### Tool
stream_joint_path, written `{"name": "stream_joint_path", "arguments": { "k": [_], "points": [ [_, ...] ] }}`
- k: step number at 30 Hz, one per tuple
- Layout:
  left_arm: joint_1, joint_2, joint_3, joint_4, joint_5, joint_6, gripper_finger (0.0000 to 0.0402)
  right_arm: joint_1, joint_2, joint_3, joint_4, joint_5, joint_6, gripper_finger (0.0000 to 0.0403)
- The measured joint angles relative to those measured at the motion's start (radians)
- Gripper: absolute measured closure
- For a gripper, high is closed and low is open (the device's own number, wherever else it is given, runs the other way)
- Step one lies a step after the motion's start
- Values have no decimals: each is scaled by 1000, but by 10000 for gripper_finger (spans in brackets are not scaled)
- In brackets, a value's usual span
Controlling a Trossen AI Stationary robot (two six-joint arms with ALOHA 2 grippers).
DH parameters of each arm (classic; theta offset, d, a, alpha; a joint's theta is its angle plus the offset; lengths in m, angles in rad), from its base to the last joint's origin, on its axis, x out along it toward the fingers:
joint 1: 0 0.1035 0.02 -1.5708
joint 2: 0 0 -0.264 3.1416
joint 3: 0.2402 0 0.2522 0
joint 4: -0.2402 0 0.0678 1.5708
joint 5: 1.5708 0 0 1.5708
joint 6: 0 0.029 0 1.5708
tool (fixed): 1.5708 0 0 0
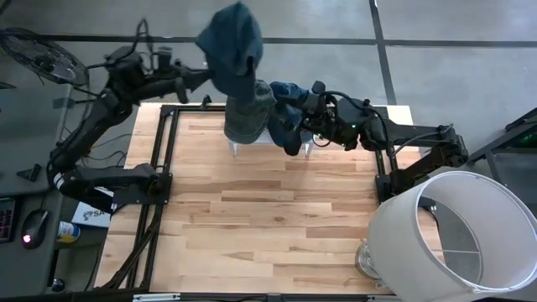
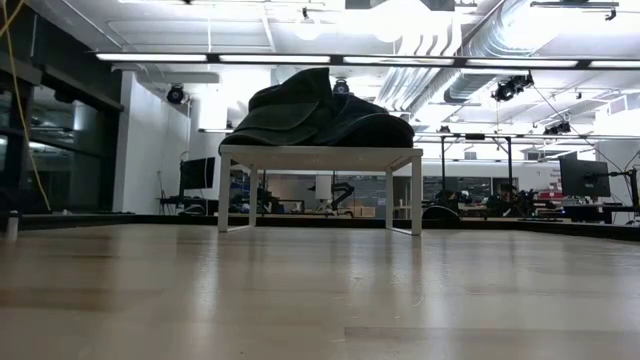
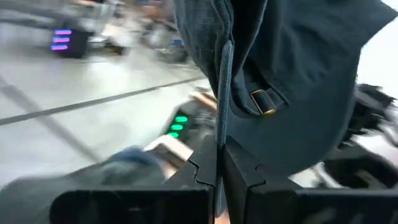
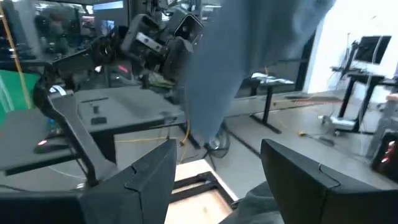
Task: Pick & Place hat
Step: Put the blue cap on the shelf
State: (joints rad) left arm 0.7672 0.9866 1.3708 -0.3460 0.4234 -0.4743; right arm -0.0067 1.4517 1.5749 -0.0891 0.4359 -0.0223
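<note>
The wooden table (image 1: pixel 277 226) stretches bare in front of me, and at its far edge stands the small white stand (image 2: pixel 318 157) with dark hats (image 2: pixel 330 120) heaped on top of it. Off my right corner sits a big white lampshade (image 1: pixel 453 231), well apart from the work. My left arm reaches high over the far edge, and my left gripper (image 3: pixel 219 171) is clamped tight on the fabric of a blue cap (image 1: pixel 233 42); in my left wrist view the cloth runs straight down between my closed fingers (image 3: pixel 245 174), with the cap's brass strap buckle (image 3: pixel 262 101) hanging just above them. The cap dangles in the air above the pile, clear of the stand. My right gripper (image 4: pixel 217 168) hovers beside the pile on the stand, fingers about half open and holding nothing. As I judge it, the pick is done: one cap is lifted off the heap. What is left is the handover to my right gripper, then the carry and the release at a drop spot, which I cannot make out from here.
</note>
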Motion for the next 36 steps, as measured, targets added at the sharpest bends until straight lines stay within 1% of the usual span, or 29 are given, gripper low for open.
{"name": "stream_joint_path", "arguments": {
  "k": [3,6,10,13,16,18,21,25,34,36],
  "points": [
    [-41,63,0,140,116,4,400,-5,0,0,11,5,-21,177],
    [-71,117,0,269,252,9,400,-7,0,0,22,-29,-25,177],
    [-103,180,0,368,406,8,400,-4,0,0,42,-80,-58,177],
    [-101,208,0,428,520,33,400,1,-6,0,42,-156,-65,177],
    [-100,231,0,484,639,52,400,1,-18,0,47,-272,-65,177],
    [-100,242,0,506,676,52,400,5,-31,0,50,-310,-63,177],
    [-101,248,0,515,721,54,400,16,-46,0,72,-313,-70,177],
    [-103,253,0,515,749,70,400,29,-62,0,132,-333,-91,177],
    [-177,270,0,511,738,112,400,22,-72,0,249,-341,-85,173],
    [-192,280,0,508,725,125,400,16,-72,0,273,-368,-64,173]
  ]
}}
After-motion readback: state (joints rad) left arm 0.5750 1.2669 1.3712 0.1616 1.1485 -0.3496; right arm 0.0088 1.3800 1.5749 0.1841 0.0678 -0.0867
